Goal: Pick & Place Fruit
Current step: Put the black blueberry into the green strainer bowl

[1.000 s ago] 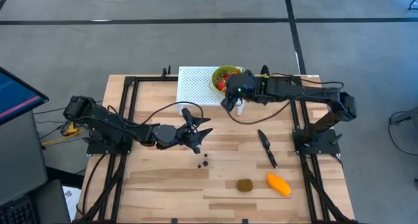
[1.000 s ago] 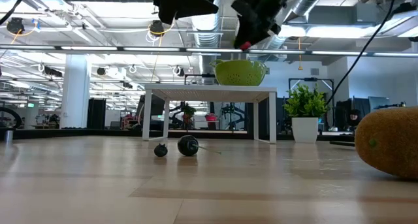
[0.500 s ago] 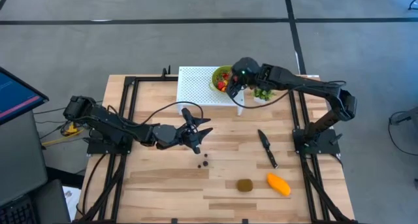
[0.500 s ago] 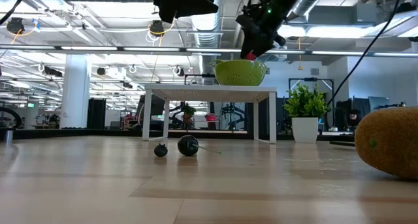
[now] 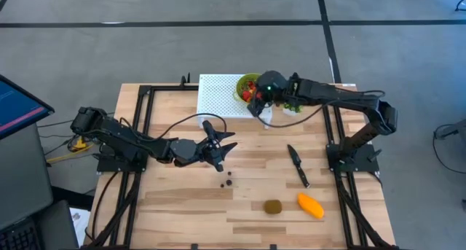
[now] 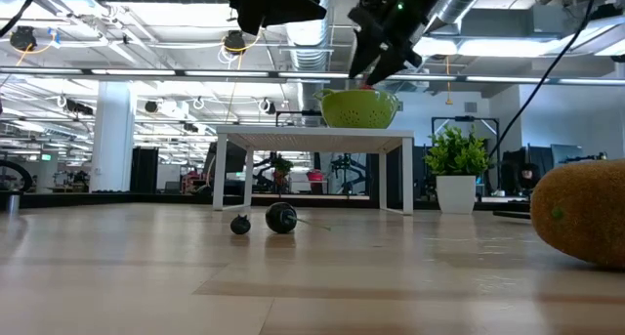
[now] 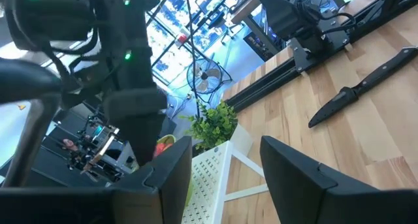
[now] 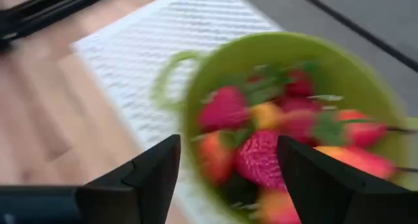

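Observation:
A green bowl (image 5: 246, 85) of red and orange fruit (image 8: 261, 155) stands on a white perforated stand (image 5: 218, 97) at the table's far side. My right gripper (image 5: 254, 102) hangs open just above the bowl's rim (image 6: 359, 94); its fingers (image 8: 153, 178) frame the berries without touching them. Small dark berries (image 5: 227, 178) lie on the wood mid-table. A brown kiwi (image 5: 273, 206) and an orange mango (image 5: 311, 205) lie near the front right. My left gripper (image 5: 227, 144) hovers open above the berries, pointing level, nothing between its fingers (image 7: 294, 175).
A black knife (image 5: 297, 165) lies right of centre, between the stand and the mango. A small potted plant (image 5: 293, 104) stands by the stand's right end. Black frame rails (image 5: 138, 133) run along both table sides. Bare wood lies at the near left.
My right gripper has moved slightly by the green bowl, carrying a red berry, rolled a little, and opened above the bowl's rim. The red berry has left its fingertips and is now at the bowl's top.

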`<state>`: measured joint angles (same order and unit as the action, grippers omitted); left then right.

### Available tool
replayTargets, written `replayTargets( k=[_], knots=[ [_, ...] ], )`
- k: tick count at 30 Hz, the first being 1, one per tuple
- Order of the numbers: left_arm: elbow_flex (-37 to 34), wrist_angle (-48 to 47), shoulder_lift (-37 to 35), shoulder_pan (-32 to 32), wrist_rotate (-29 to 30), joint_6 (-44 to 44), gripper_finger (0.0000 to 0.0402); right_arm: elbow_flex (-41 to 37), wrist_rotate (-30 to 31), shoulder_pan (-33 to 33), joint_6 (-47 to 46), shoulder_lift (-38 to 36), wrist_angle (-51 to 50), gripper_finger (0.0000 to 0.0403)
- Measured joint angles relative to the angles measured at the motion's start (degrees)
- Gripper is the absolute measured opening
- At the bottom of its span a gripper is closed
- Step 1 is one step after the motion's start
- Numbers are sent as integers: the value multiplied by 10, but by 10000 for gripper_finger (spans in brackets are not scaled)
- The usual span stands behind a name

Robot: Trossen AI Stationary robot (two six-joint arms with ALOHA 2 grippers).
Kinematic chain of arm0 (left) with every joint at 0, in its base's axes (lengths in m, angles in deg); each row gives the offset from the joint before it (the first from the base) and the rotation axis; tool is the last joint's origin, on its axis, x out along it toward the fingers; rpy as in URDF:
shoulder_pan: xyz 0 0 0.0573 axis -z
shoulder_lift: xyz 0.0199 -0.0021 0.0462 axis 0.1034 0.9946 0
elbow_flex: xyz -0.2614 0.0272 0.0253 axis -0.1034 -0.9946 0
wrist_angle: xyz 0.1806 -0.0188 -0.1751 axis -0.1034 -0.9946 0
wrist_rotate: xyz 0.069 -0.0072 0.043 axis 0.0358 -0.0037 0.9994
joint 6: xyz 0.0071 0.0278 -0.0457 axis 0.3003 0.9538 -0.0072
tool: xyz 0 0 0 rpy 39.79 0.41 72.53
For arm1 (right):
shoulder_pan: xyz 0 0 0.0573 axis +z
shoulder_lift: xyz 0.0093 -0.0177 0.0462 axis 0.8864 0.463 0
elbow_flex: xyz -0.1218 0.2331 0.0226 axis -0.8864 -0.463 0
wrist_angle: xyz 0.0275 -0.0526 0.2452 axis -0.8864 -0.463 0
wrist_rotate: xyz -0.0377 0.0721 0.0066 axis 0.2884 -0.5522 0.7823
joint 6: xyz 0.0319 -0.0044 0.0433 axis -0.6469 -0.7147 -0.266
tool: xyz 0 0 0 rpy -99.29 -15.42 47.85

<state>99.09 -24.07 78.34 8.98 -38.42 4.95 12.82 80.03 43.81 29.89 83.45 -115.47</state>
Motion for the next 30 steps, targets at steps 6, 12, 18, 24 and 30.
replayTargets(
  k=[6, 12, 18, 24, 30],
  knots=[
    [0, 1, 0, 0, 0, 0, 174, 0, -8, 59, -3, 0, 6, 248],
    [0, 2, 0, 0, 0, -30, 172, 0, -6, 133, -40, 0, 5, 248],
    [0, 0, 0, 0, 0, -81, 170, 0, 86, 219, -88, 0, -25, 248],
    [0, -38, 0, 1, -21, -145, 170, -25, 195, 310, -175, 0, -34, 248],
    [0, -127, 0, 1, -174, -227, 170, -68, 199, 374, -234, 0, 3, 248]
  ],
)
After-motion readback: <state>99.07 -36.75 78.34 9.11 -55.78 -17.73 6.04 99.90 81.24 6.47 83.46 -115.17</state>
